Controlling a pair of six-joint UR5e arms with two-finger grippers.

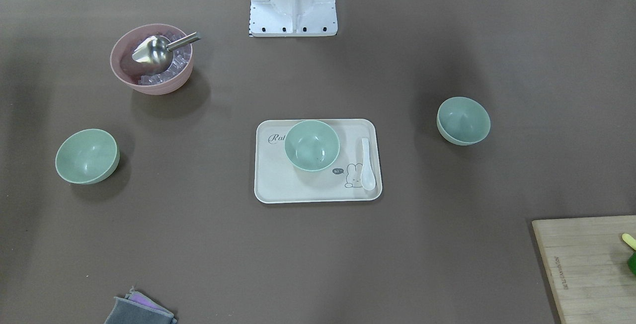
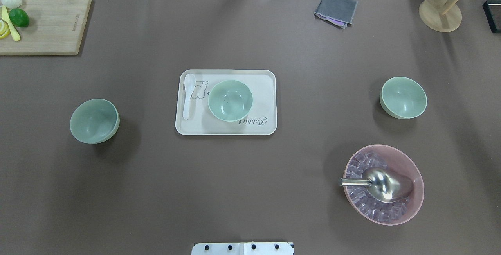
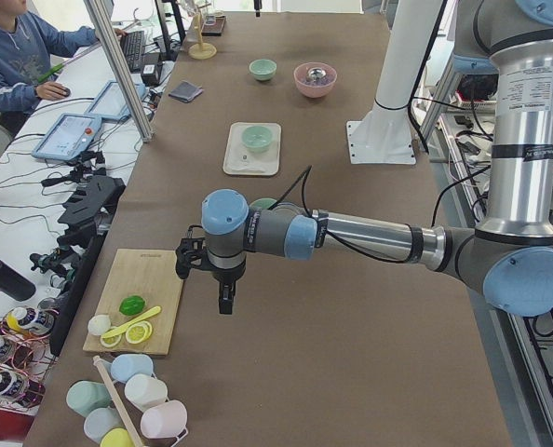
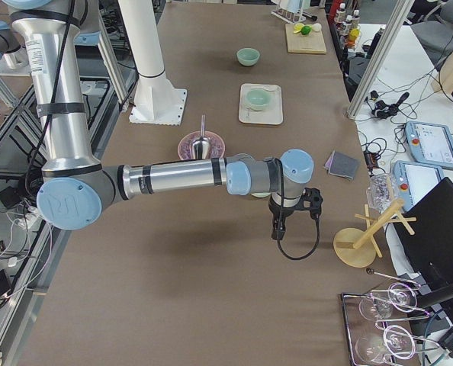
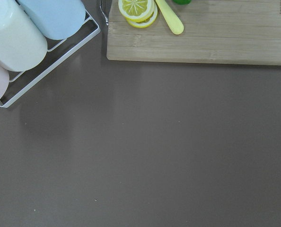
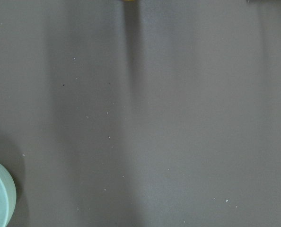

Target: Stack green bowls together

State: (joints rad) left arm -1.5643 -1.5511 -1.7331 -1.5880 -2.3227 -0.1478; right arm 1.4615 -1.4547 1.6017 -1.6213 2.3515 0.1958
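Since none of the three green bowls are nested yet, this looks like the very start of the job. The middle bowl (image 2: 230, 100) sits upright on a cream tray (image 2: 262, 87), just beside a white spoon (image 2: 188, 95). The left bowl (image 2: 94, 121) and right bowl (image 2: 403, 97) are out on the bare tabletop (image 2: 250, 192), well apart from the tray on either side.

The right hand (image 4: 276, 232) hangs over the tabletop near the right bowl. A green edge in the corner of its wrist view is probably that bowl. The left hand (image 3: 226, 303) is out by the cutting board (image 3: 137, 298), past the left bowl. Only the side views catch either hand, so there's no telling whether the fingers are wide or narrow.

The likely first move is grabbing an outer bowl. It should pinch the wall, one finger inside and one outside, because smooth light plastic will probably skid if bumped. Then it should lift straight up, centre the bowl over the tray bowl, and lower it until it seats before letting go. It should also steer clear of the spoon and of the pink bowl (image 2: 419, 186) with its scoop (image 2: 385, 184).
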